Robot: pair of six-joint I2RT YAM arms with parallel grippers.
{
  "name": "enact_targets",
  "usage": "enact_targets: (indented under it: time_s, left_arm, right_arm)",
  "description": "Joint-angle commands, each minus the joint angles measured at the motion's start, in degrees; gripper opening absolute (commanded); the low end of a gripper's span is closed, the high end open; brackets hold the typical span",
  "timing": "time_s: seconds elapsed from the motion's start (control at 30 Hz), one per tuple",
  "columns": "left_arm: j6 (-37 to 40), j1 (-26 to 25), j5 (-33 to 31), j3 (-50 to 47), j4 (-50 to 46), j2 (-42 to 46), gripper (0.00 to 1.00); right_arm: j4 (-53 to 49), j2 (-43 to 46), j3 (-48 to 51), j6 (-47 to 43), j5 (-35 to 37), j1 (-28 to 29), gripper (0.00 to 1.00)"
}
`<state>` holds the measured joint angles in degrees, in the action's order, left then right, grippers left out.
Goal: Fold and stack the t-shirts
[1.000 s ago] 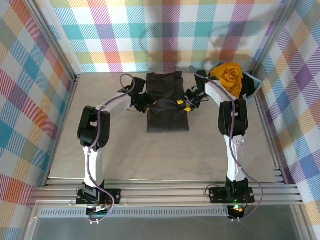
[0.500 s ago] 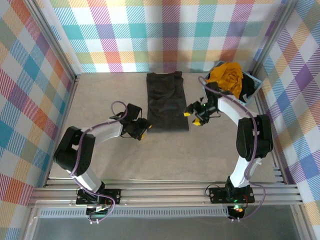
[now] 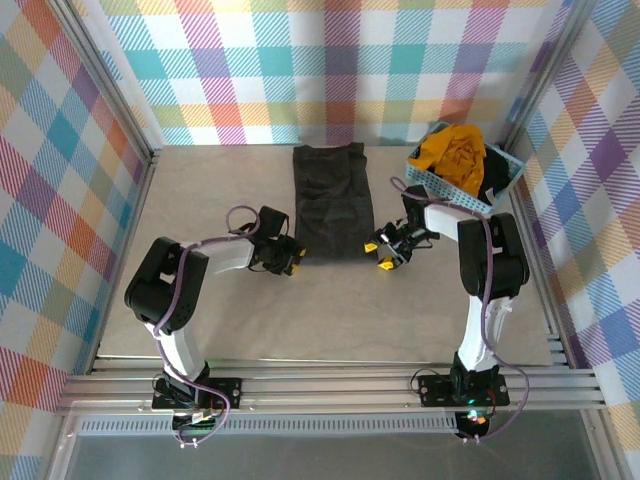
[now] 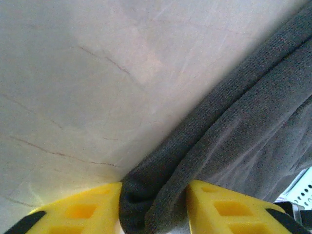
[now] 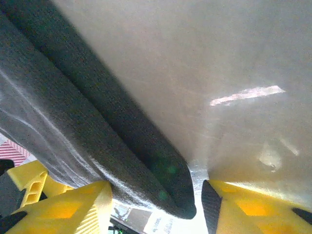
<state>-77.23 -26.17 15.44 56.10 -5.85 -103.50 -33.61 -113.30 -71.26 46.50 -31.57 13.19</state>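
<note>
Currently the basket (image 3: 445,186) holds a yellow t-shirt (image 3: 455,152); left claw (image 4: 153,194) pinches the dark t-shirt (image 3: 332,200), right claw (image 5: 156,191) half-open around its hem.

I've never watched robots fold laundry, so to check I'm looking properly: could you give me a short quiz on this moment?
1. True or false: the mustard-yellow t-shirt lies spread flat on the table.
2. Where are the left gripper and right gripper? A) at the near corners of the dark t-shirt; B) inside the blue basket; C) by the back wall.
3. Fill in: in both wrist views, ___ cloth lies between the yellow fingers.
Key: 1 false, it is bunched in the blue basket. 2 A. 3 dark.
</note>
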Motion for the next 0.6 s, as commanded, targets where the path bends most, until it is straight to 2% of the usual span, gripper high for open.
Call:
enact_targets:
  time_s: [0.0, 0.1, 0.23, 0.27, 0.57]
  left_arm:
    - [0.4, -0.8, -0.8, 2.5, 10.1, -4.6, 0.29]
    - [1.0, -0.6, -1.4, 3.2, 9.9, -4.5, 0.17]
    - [3.2, -0.3, -2.0, 5.2, 7.7, -3.2, 0.01]
    - [3.7, -0.1, -2.0, 6.0, 7.0, -2.6, 0.00]
    - [6.3, 3.7, -2.8, 14.1, 0.4, 6.4, 0.00]
  right_arm:
    - [2.0, -2.5, -1.8, 1.8, -0.5, 0.7, 0.47]
    - [3.7, -3.2, -2.5, 2.7, 0.4, 0.6, 0.32]
    - [3.6, -2.1, -6.2, 2.7, 1.9, 0.7, 0.03]
    - [2.7, -1.7, -7.8, 2.5, 2.6, 0.7, 0.00]
    - [-7.9, 2.3, -27.6, 1.8, 4.0, -0.2, 0.00]
